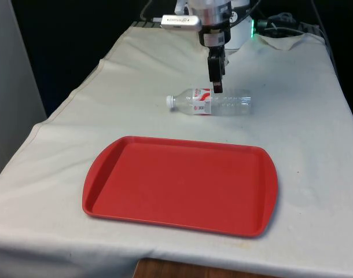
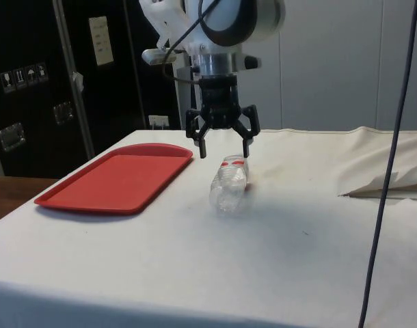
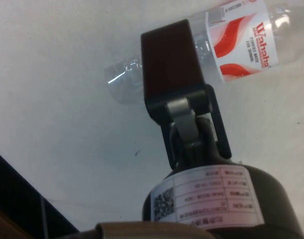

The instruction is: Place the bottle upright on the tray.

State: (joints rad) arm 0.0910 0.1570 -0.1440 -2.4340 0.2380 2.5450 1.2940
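A clear plastic bottle (image 1: 211, 103) with a red-and-white label and a white cap lies on its side on the white cloth, just beyond the red tray (image 1: 107, 159). Its cap points to the front view's left. My gripper (image 2: 225, 147) hangs open just above the bottle's (image 2: 229, 184) middle, one finger to either side of it and neither touching it. In the front view the gripper (image 1: 217, 87) is edge-on just right of the label. One dark finger (image 3: 169, 59) crosses the bottle (image 3: 241, 40) in the wrist view. The tray (image 2: 119, 181) holds nothing.
A grey cable (image 2: 389, 164) hangs down in the side view, close to the camera. A raised fold of cloth (image 2: 386, 188) lies behind it. The tray sits near the table's front edge.
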